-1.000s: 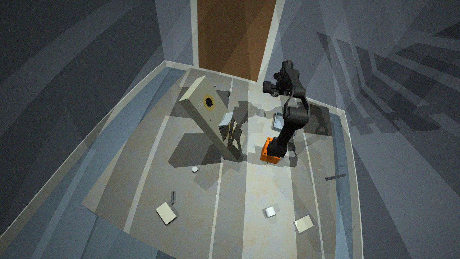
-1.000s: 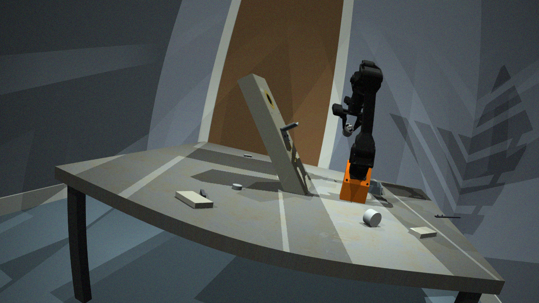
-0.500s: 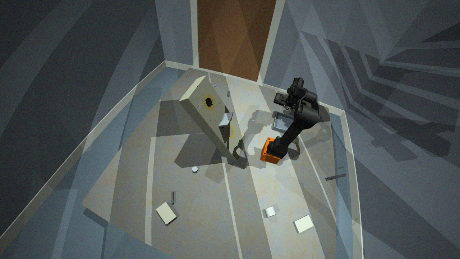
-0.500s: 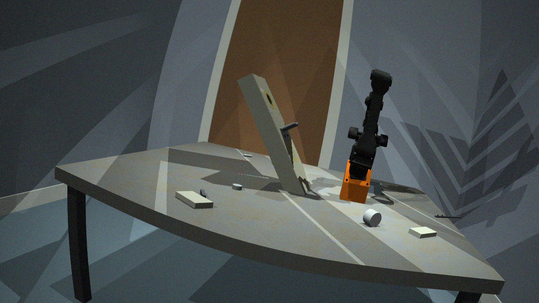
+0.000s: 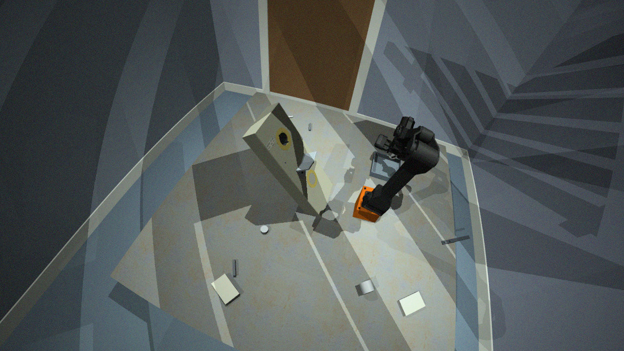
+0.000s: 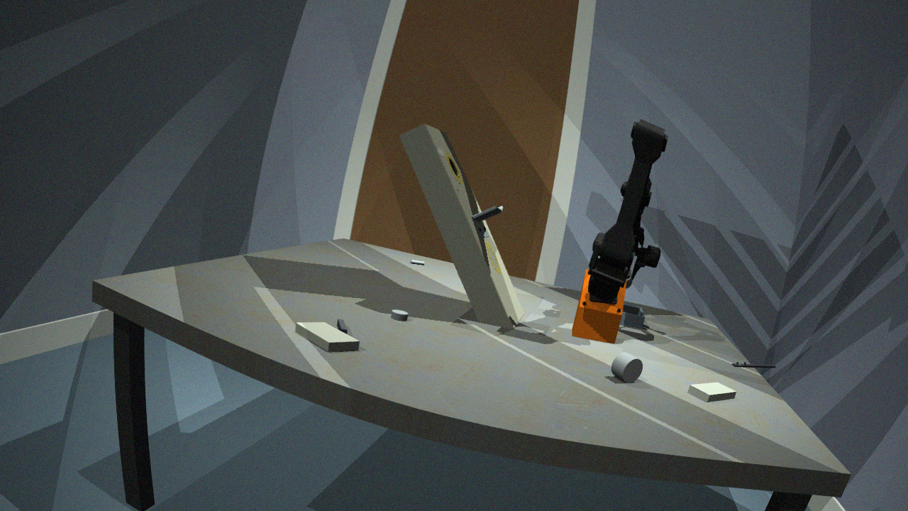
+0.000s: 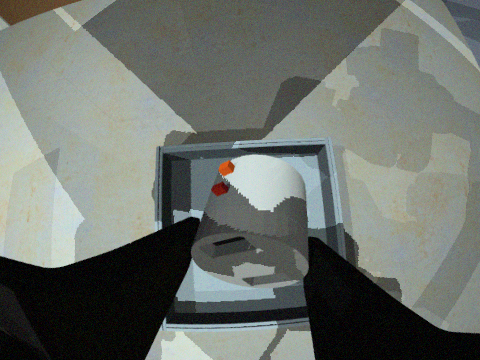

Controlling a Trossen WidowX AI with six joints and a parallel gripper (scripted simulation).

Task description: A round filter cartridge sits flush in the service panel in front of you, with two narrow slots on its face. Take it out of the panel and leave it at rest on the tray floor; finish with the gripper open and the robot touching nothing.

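In the wrist view my gripper is shut on the filter cartridge, a pale grey cylinder with two narrow slots on its near face and two small red tabs on its side. It hangs above the square grey tray, and I cannot tell whether it touches the tray floor. In the top view the gripper points down over the tray, behind the orange arm base. The tilted service panel shows an empty round hole with a yellow ring.
A small flap sticks out of the panel. Loose on the table are a grey cylinder, two pale blocks, a small disc and thin dark bars.
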